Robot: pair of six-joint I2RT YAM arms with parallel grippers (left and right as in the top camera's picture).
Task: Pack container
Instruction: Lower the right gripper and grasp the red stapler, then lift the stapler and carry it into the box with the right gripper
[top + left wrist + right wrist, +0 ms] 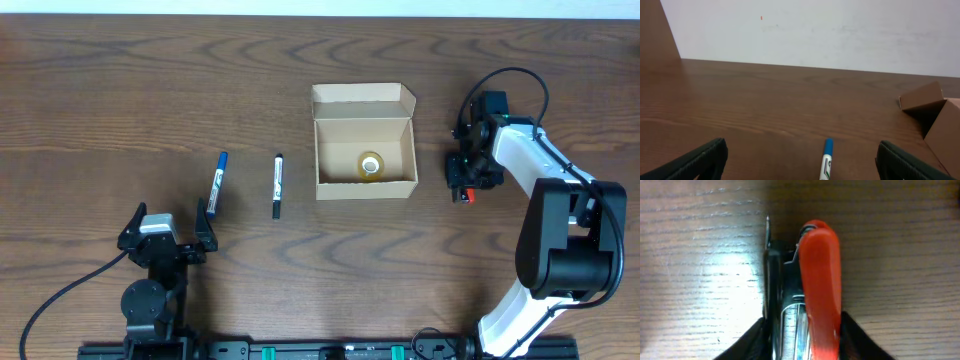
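Note:
The container (365, 189), a tan cardboard box, stands open at the table's middle with its flap lid folded back. A roll of clear tape (371, 164) lies inside. Its corner also shows in the left wrist view (941, 122). My right gripper (466, 180) is just right of the box, shut on a red and black stapler (819, 275) that sits low over the table. My left gripper (167, 224) is open and empty at the front left. A blue-capped marker (218, 182) lies just ahead of it, between its fingers (800, 161) in the left wrist view (827, 159).
A black-capped marker (277, 186) lies between the blue-capped marker and the box. A white wall stands behind the table's far edge.

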